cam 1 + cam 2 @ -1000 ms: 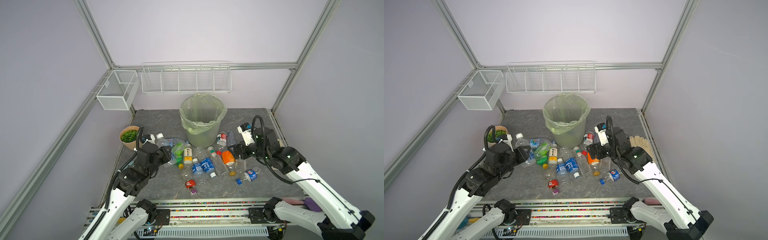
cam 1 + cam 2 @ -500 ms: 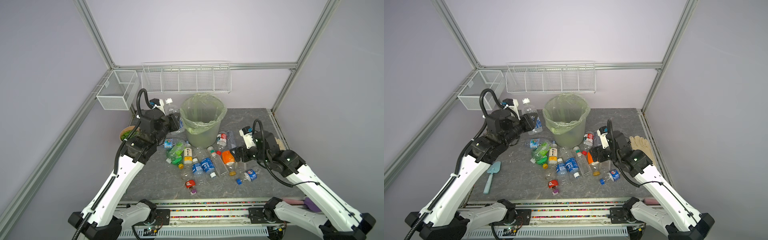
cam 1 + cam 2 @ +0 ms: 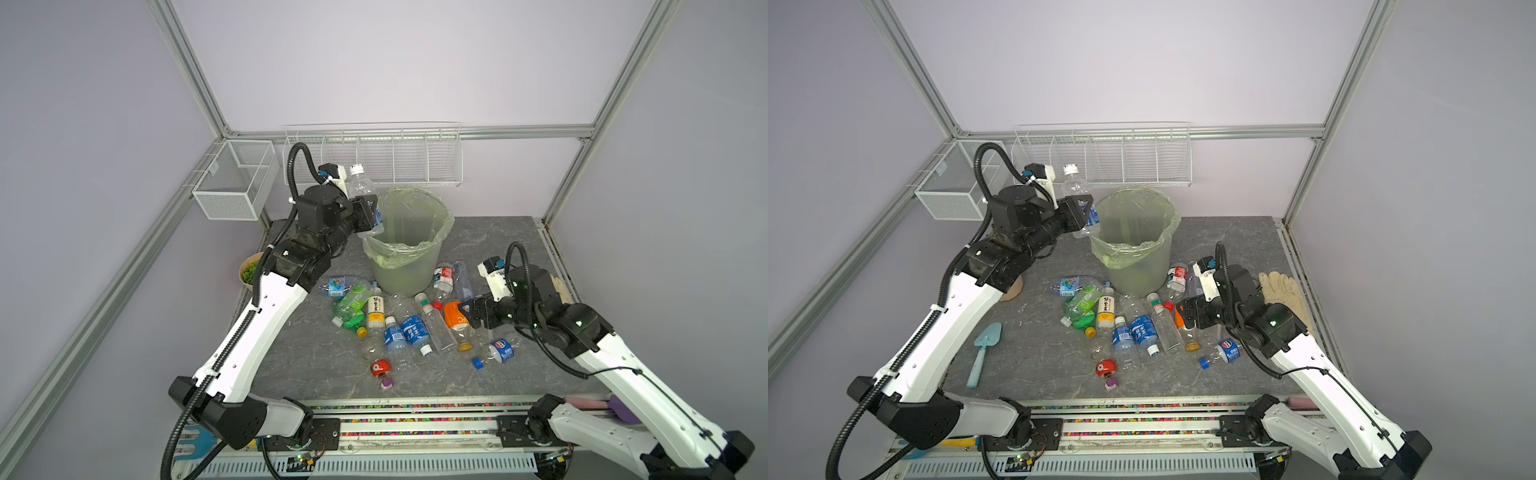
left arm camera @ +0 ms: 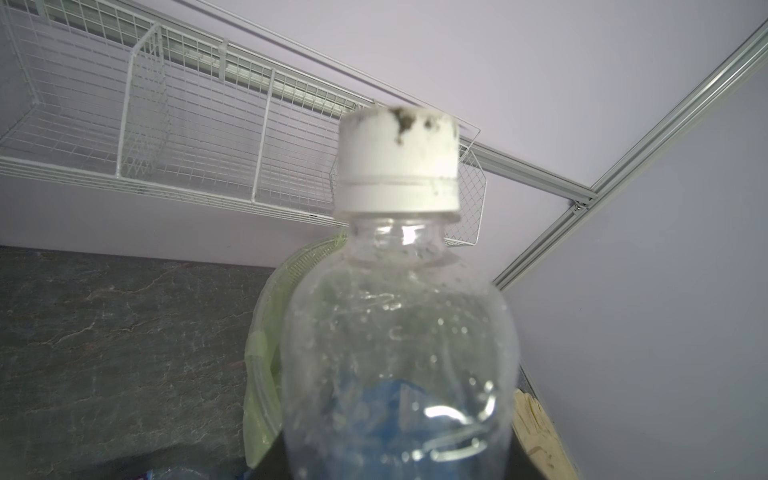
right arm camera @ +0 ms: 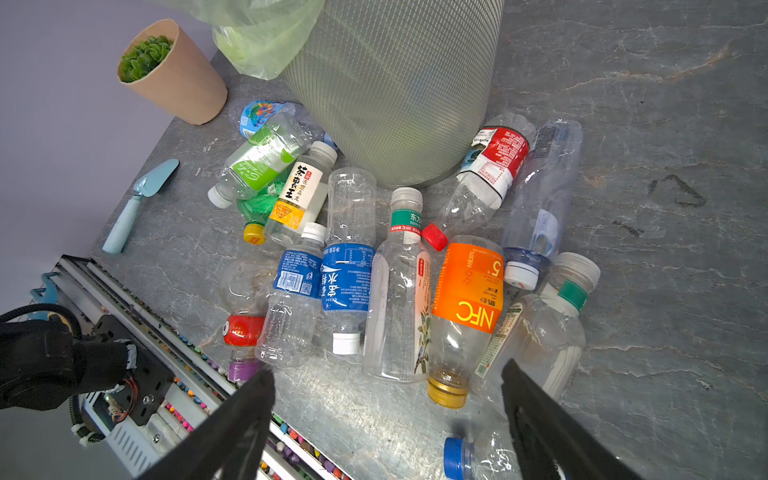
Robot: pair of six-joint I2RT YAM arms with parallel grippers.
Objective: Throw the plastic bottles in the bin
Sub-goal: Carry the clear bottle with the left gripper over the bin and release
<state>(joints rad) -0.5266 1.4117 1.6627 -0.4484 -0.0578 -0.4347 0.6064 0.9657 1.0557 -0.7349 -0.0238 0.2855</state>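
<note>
My left gripper [image 3: 369,212] [image 3: 1087,211] is raised beside the left rim of the bin [image 3: 401,270] [image 3: 1138,272]. It is shut on a clear plastic bottle [image 3: 360,188] [image 3: 1072,183] [image 4: 399,332] with a white cap and blue label, held upright. Its fingers are hidden behind the bottle in the left wrist view. Several plastic bottles [image 3: 411,330] [image 5: 349,270] lie in a pile on the table in front of the bin [image 5: 399,104]. My right gripper [image 3: 468,315] [image 3: 1185,316] [image 5: 386,374] hovers open at the pile's right side, near an orange-labelled bottle [image 5: 467,291], with nothing between its fingers.
A tan plant pot [image 3: 248,272] [image 5: 174,79] stands at the table's left edge. White wire baskets [image 3: 374,160] [image 3: 232,189] hang on the back and left walls. A pale blue trowel [image 3: 984,347] lies front left, and gloves [image 3: 1283,291] lie at the right edge.
My left arm has lifted the white-capped bottle from the table near the plant pot up to the bin's left rim. My right gripper has shifted slightly toward the front of the pile, still open.
</note>
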